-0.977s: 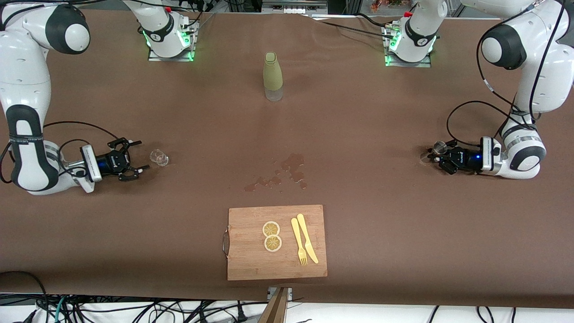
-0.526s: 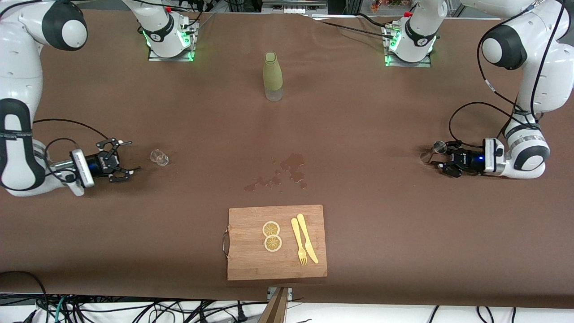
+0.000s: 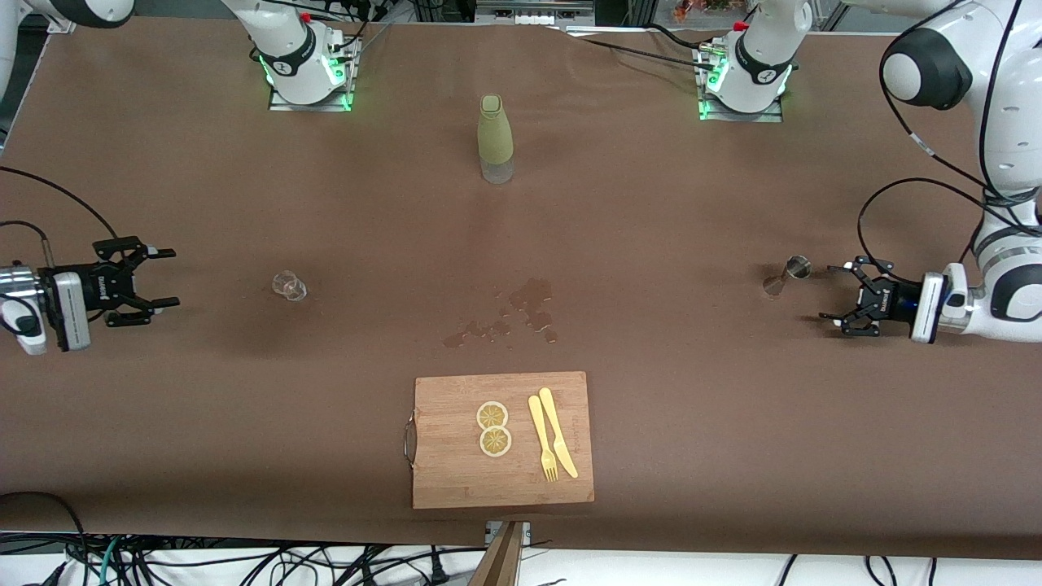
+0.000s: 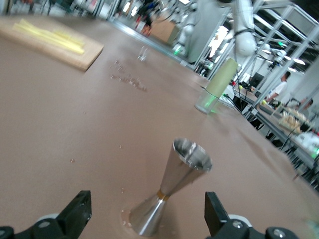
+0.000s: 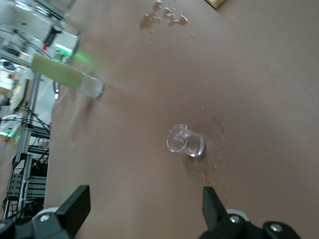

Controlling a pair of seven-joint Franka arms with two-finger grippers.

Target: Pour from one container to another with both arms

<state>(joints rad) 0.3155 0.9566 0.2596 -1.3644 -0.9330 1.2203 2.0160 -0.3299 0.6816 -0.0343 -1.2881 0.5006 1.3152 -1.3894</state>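
While both spread: left gripper (image 3: pixel 840 293) nr jigger (image 3: pixel 786 275), right gripper (image 3: pixel 160 277) nr cup (image 3: pixel 289 286).

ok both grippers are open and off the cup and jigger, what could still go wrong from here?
1. The wet patch on the table cover between cup and jigger could spread or wet anything dragged through it.
2. The jigger stands on a narrow cone close to the open left gripper; a sideways arm move might tip it.
3. The glass cup is clear and hard to see; the open right gripper could clip it on a return pass.
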